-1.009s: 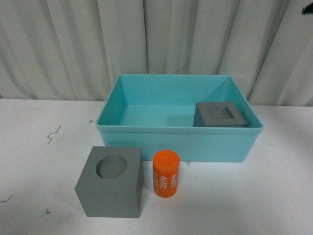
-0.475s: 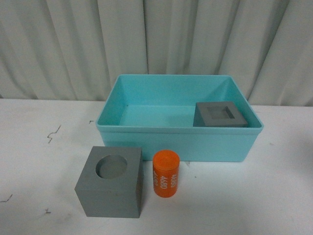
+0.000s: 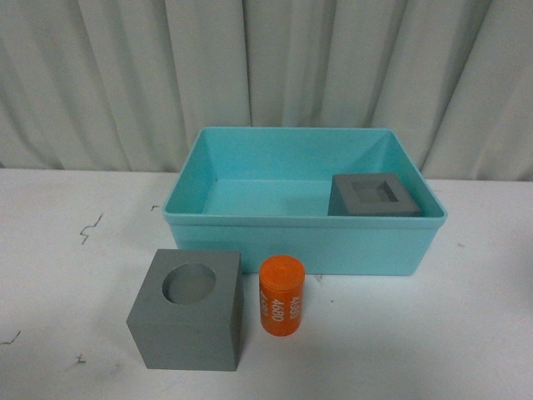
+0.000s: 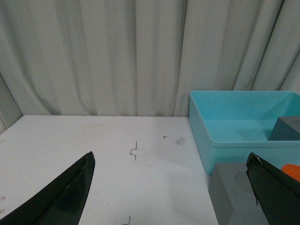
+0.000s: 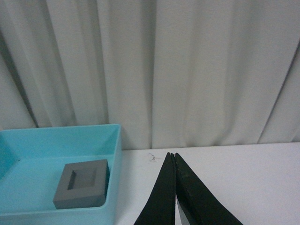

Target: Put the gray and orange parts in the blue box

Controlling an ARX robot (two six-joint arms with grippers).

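white table (image 3: 466, 333), pale curtain (image 3: 250, 67) behind | 2 gray cubes: square-hole cube (image 3: 373, 196) sitting in the blue box (image 3: 300, 242), round-hole cube (image 3: 186, 310) out front on the table | 1 orange cylinder (image 3: 281, 295) just beside it | left gripper (image 4: 169, 158) spread wide, right gripper (image 5: 172, 157) pinched together

A light turquoise-blue box (image 3: 304, 243) with sloping walls sits open-topped on the white tabletop (image 3: 67, 250). Inside it, in the front right corner, a matte gray cube with a square recess (image 3: 373, 197) rests upright. Outside, in front of the box, stand a gray cube with a round recess (image 3: 187, 321) and, just beside it on the right, an upright orange cylinder (image 3: 281, 296) bearing white digits.
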